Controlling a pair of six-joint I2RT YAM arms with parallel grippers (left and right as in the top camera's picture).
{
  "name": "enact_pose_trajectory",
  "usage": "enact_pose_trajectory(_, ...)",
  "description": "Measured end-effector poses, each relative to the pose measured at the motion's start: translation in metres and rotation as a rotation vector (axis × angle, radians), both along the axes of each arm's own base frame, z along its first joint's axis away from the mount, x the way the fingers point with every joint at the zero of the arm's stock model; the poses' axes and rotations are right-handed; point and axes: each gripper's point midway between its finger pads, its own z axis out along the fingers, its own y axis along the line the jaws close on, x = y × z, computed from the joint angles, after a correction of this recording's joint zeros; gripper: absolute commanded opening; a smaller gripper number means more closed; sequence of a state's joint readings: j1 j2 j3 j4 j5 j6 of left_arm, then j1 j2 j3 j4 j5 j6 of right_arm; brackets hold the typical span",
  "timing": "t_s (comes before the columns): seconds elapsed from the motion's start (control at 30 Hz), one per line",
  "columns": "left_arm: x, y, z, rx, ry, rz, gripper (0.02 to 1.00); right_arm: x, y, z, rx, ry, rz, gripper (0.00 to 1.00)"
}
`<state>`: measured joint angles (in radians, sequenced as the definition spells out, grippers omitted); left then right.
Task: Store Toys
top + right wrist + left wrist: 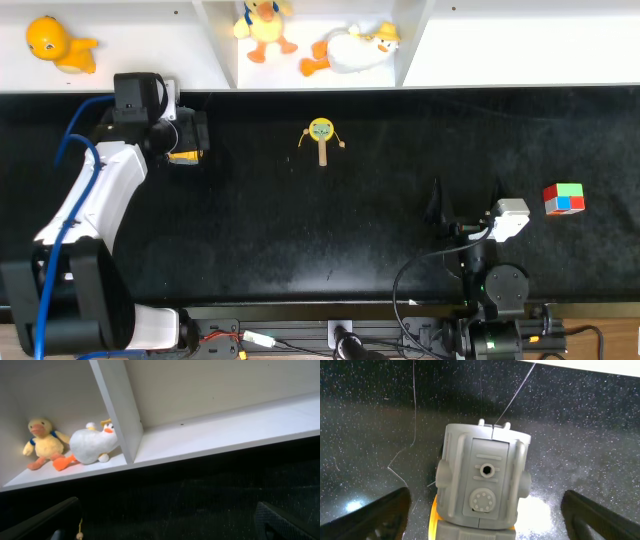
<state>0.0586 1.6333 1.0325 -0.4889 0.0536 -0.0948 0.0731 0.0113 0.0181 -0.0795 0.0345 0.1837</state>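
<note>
Shelf (500,45) middle bay: duck plush (264,28), white bird plush (352,50) (lying); left fingers (375,515), right fingers (40,520) spread, empty.

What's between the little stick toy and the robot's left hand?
Nothing: in the top view, only bare black table lies between the stick toy and the left hand.

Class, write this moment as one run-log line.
left gripper open over grey-and-yellow plastic toy | right gripper open above black table | three duck toys on white shelf
</note>
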Motion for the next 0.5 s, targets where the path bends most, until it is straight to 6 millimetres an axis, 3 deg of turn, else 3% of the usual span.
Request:
enact_pose_trajectory(0.37,0.001,0.006,-0.004,0.035,0.007,0.013,0.873,0.000,0.000,0.000,0.000,0.000,0.000,0.993)
enact_pose_trajectory(0.5,0.002,0.007,-0.014,0.037,0.027,0.014,0.869,0.000,0.000,0.000,0.000,0.000,0.000,0.998)
